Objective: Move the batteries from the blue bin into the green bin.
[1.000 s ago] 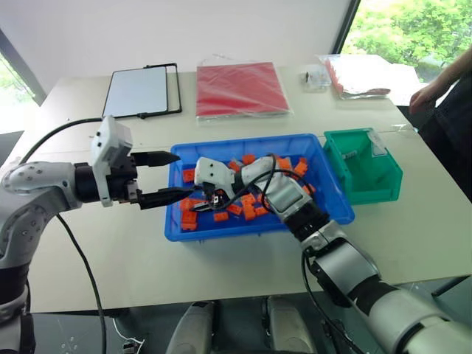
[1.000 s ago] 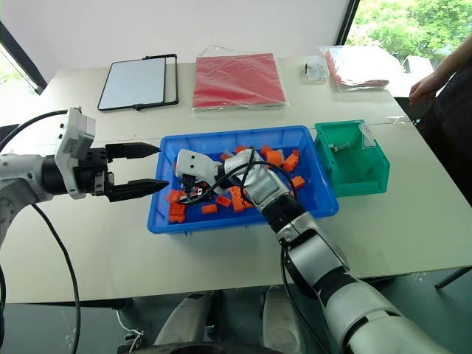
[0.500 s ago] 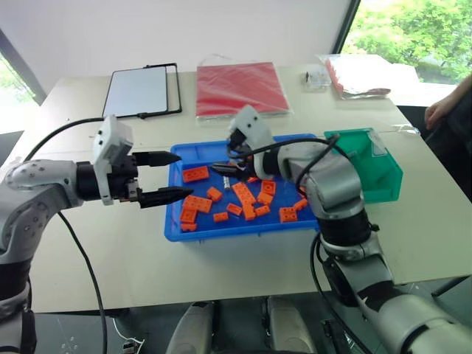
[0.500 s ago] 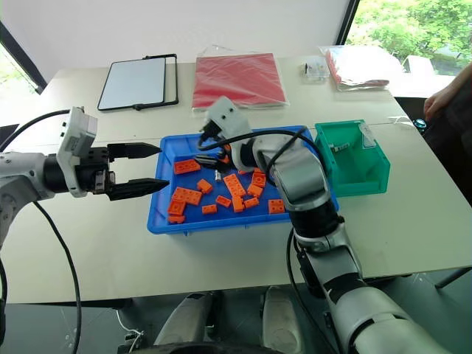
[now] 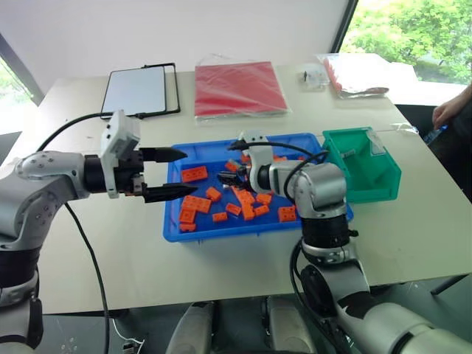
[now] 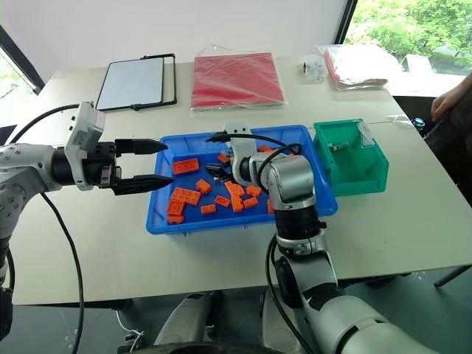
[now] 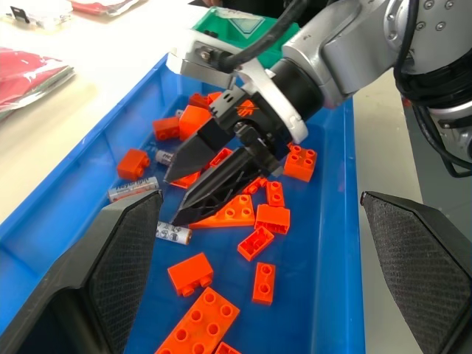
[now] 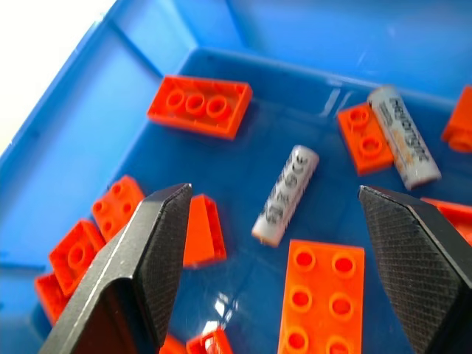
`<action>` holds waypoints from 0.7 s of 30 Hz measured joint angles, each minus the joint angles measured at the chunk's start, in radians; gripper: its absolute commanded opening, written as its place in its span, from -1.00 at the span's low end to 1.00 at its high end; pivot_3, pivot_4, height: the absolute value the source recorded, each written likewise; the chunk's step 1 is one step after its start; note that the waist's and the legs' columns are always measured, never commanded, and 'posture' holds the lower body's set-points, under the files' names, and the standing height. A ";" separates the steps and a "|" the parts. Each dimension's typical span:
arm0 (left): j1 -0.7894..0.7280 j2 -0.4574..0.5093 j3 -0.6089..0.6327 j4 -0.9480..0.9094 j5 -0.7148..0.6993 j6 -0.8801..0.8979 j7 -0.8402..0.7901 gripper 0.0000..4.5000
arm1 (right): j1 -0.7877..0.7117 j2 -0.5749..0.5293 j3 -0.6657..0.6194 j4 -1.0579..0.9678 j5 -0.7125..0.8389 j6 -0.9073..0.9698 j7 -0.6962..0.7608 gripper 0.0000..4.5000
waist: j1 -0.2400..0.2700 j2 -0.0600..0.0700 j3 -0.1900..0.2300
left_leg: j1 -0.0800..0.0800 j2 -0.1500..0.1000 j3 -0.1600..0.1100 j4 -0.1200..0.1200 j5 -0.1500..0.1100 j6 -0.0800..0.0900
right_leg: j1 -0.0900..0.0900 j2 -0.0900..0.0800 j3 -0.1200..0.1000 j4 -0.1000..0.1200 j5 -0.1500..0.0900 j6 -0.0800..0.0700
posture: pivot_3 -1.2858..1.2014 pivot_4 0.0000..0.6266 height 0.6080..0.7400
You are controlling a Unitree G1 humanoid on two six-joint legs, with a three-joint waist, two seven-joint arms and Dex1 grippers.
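Note:
The blue bin [image 5: 258, 229] sits mid-table with several orange bricks [image 5: 198, 174] scattered in it. At least three batteries [image 8: 285, 193] [image 8: 402, 144] lie on its floor among the bricks, and they also show in the left wrist view [image 7: 134, 189]. My right gripper [image 5: 225, 176] hangs open just above them, nothing between its fingers [image 8: 158, 251]. My left gripper [image 5: 185, 173] is open and empty, level, at the bin's left rim, pointing toward the right one. The green bin [image 5: 366, 168] stands against the blue bin's right end, with a small grey item inside.
A red flat packet [image 5: 240, 88] and a black-framed tablet [image 5: 141, 90] lie at the back of the table. Clear plastic bags [image 5: 354, 74] are at the back right. A person's hand [image 5: 450, 110] is at the right edge.
My right arm has swung up and its wrist has rolled; its gripper has moved from the bin's front left to over the middle, still open. The left gripper has kept still.

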 measured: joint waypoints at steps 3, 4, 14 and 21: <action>0.017 0.000 0.002 -0.006 0.000 0.000 0.004 1.00 | 0.001 0.001 0.018 0.045 0.016 -0.031 -0.016 0.63 | 0.000 0.000 0.000 | 0.000 0.000 0.000 0.000 0.000 0.000 | 0.000 0.000 0.000 0.000 0.000 0.000 | 0.03 -0.52 0.87; 0.021 0.000 0.003 -0.010 -0.001 0.001 0.008 1.00 | 0.001 0.002 0.030 0.060 0.021 -0.044 -0.018 0.63 | 0.000 0.000 0.000 | 0.000 0.000 0.000 0.000 0.000 0.000 | 0.000 0.000 0.000 0.000 0.000 0.000 | 0.03 -0.52 0.87; 0.058 0.002 0.032 -0.054 -0.014 0.018 0.035 1.00 | 0.002 0.002 0.133 0.202 0.031 -0.187 -0.021 0.25 | -0.001 0.000 0.000 | 0.000 0.000 0.000 0.000 0.000 0.000 | 0.000 0.000 0.000 0.000 0.000 0.000 | 0.03 -0.52 0.87; 0.060 0.005 0.047 -0.025 -0.027 0.026 0.025 1.00 | 0.002 -0.011 0.133 0.150 0.081 -0.138 -0.021 -0.99 | 0.001 0.000 0.000 | 0.000 0.000 0.000 0.000 0.000 0.000 | 0.000 0.000 0.000 0.000 0.000 0.000 | 0.03 -0.52 0.87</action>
